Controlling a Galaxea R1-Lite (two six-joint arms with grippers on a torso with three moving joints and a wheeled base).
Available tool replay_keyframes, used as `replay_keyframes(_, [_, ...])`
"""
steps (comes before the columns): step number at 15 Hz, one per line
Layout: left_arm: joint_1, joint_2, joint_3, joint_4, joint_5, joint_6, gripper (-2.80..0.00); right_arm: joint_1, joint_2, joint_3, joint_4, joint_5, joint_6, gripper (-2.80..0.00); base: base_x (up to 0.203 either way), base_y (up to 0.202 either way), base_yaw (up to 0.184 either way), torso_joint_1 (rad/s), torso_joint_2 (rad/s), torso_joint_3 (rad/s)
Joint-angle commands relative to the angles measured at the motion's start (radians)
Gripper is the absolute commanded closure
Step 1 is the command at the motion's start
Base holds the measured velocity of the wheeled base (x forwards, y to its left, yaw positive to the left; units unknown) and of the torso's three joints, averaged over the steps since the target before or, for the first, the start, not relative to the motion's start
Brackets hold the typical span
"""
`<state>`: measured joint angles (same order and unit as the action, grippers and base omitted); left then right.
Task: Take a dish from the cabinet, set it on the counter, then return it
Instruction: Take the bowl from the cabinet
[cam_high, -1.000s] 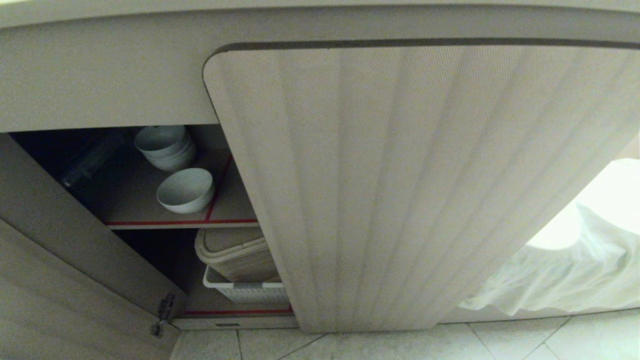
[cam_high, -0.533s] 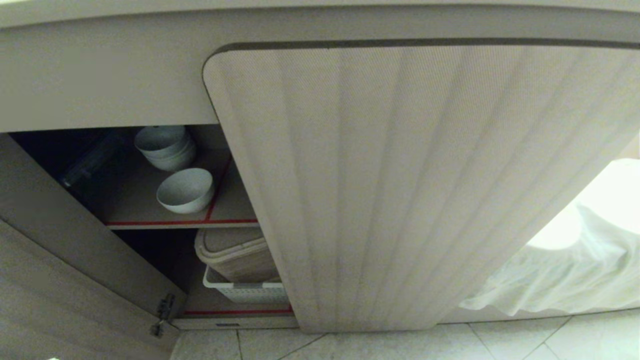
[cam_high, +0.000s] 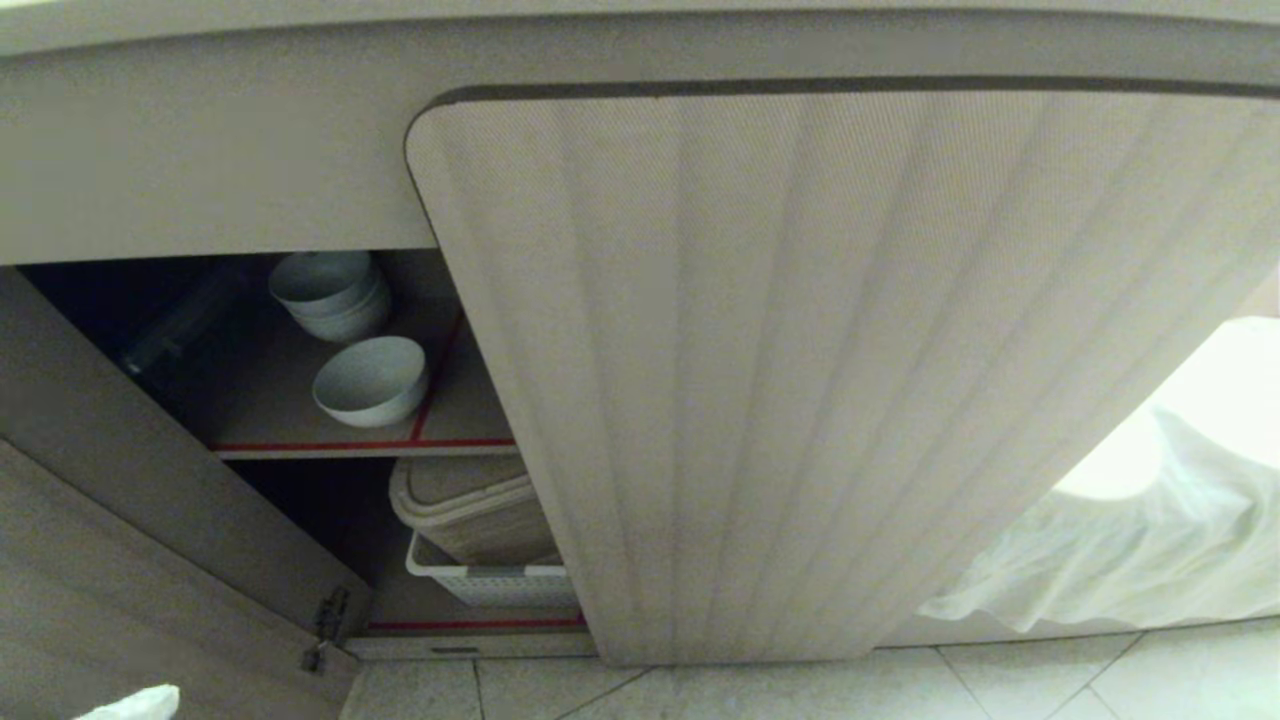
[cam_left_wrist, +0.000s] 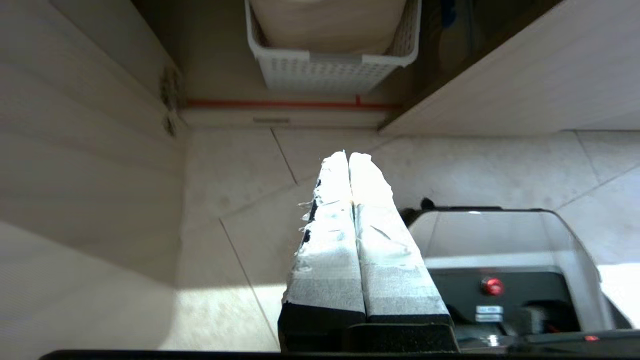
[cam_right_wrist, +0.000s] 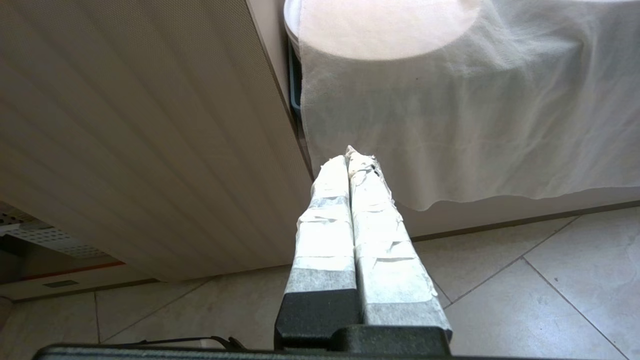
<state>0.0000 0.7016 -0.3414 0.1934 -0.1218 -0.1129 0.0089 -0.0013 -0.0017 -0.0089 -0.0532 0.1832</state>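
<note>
The small glossy white round bowl (cam_high: 371, 379) sits alone on my beige fluted cabinet's (cam_high: 780, 380) upper red-edged shelf (cam_high: 360, 445), far-left, before the stacked white bowls (cam_high: 328, 293). My left gripper (cam_left_wrist: 348, 160), jaws pressed together and empty, is low by the floor, nearer than the right gripper (cam_right_wrist: 350, 156), likewise closed.
</note>
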Motion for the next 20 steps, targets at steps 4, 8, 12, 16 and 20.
replay_keyframes(4, [0.000, 0.258, -0.052, -0.046, 0.002, -0.112, 0.00, 0.000, 0.001, 0.000, 0.000, 0.000, 0.001, 0.00, 0.000, 0.000, 0.000, 0.000, 0.00, 0.000])
replay_keyframes(8, [-0.001, 0.404, -0.084, -0.113, 0.006, -0.200, 0.00, 0.000, 0.001, 0.000, 0.000, 0.000, 0.001, 0.00, 0.000, 0.000, 0.000, 0.000, 0.00, 0.000])
replay_keyframes(12, [-0.001, 0.543, -0.143, -0.160, 0.026, -0.267, 0.00, 0.000, 0.001, 0.000, 0.000, 0.000, 0.001, 0.00, 0.000, 0.000, 0.000, 0.000, 0.00, 0.000])
replay_keyframes(16, [-0.003, 0.628, -0.214, -0.163, 0.045, -0.391, 0.00, 0.000, 0.001, 0.000, 0.000, 0.000, 0.001, 0.00, 0.000, 0.000, 0.000, 0.000, 0.00, 0.000])
replay_keyframes(20, [-0.004, 0.675, -0.187, -0.297, 0.049, -0.402, 0.00, 0.000, 0.001, 0.000, 0.000, 0.000, 0.001, 0.00, 0.000, 0.000, 0.000, 0.000, 0.00, 0.000])
